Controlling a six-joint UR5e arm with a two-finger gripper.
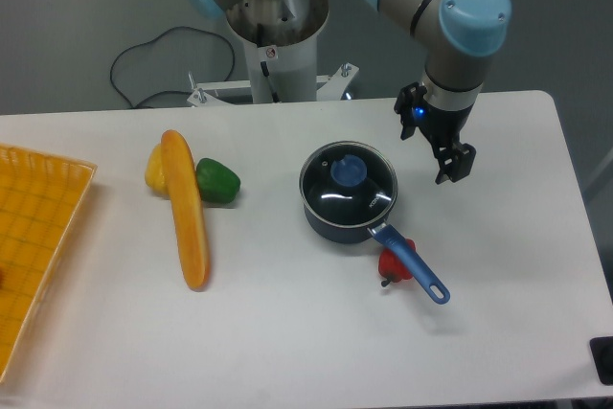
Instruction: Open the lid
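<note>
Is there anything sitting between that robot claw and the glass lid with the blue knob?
Nothing visible. The gripper hangs right of the round glass lid, with only bare white table between them. The red pepper lies nearer the camera, under the saucepan handle.

The lid (348,181) is a round clear glass disc with a thin metal rim and a blue knob at its centre. It sits flat and closed on the dark blue pan (337,220), level with its rim. It lies left of the gripper (454,162) and slightly nearer the camera, apart from it.
</note>
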